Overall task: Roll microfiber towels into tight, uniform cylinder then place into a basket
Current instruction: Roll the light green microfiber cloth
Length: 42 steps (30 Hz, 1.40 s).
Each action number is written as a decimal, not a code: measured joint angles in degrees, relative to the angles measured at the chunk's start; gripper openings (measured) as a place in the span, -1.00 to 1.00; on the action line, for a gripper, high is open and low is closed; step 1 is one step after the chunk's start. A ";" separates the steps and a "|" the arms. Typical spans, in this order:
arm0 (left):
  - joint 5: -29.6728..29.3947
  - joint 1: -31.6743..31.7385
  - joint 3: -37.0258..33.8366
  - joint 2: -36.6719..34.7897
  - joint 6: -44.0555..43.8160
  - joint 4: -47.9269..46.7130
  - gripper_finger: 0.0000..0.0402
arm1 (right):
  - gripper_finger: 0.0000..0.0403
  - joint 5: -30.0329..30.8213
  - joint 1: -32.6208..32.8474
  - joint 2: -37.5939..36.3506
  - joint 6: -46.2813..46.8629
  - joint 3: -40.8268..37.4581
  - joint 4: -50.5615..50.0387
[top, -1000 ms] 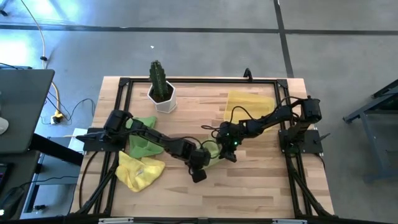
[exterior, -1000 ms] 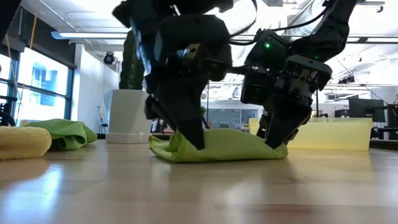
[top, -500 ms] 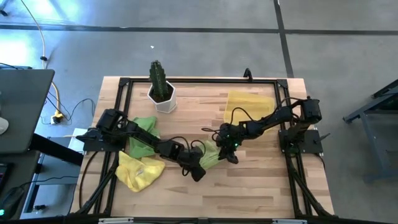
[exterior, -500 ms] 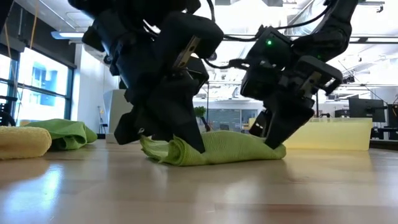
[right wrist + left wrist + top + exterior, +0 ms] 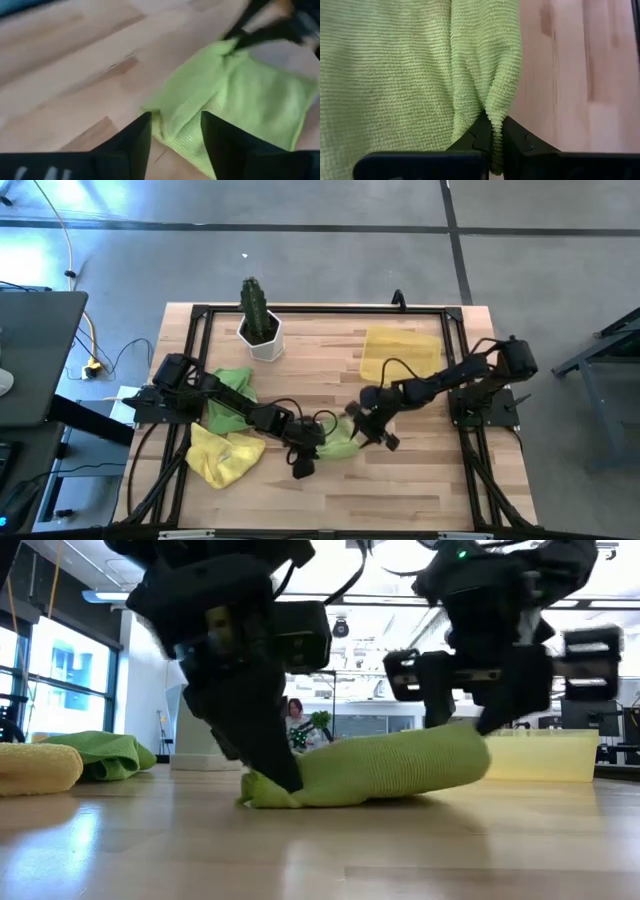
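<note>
Left gripper [image 5: 492, 137] jaws pinch the lime green microfiber towel's [image 5: 375, 772] corner; right gripper [image 5: 175, 132] jaws apart above it. Regrip the roll evenly, keep tension.

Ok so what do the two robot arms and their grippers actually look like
Both arms are dark, jointed and slim, with thin black cables looping along them. The right arm carries a small green light near its wrist. The left gripper has two black wedge-shaped fingers; the right gripper has two broad, flat black fingers. Each arm rises from a boxy black base at the table's edge.
</note>
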 joint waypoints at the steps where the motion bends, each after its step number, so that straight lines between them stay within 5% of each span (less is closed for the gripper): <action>1: -0.15 0.32 -0.01 0.00 1.67 -0.33 -0.96 | -0.14 2.05 1.15 0.36 -1.71 0.00 0.38; 6: 0.54 2.72 0.03 -0.11 3.45 -2.64 -0.96 | 0.00 12.16 5.85 0.86 -3.34 0.00 3.01; 19: 3.36 5.30 -0.04 -0.09 4.81 -2.77 -0.95 | 0.07 23.56 12.52 0.83 -4.39 0.09 1.98; 42: 4.10 5.36 -0.17 -0.04 3.80 -1.92 -0.95 | 0.07 30.68 16.31 -0.24 -3.57 -1.07 2.19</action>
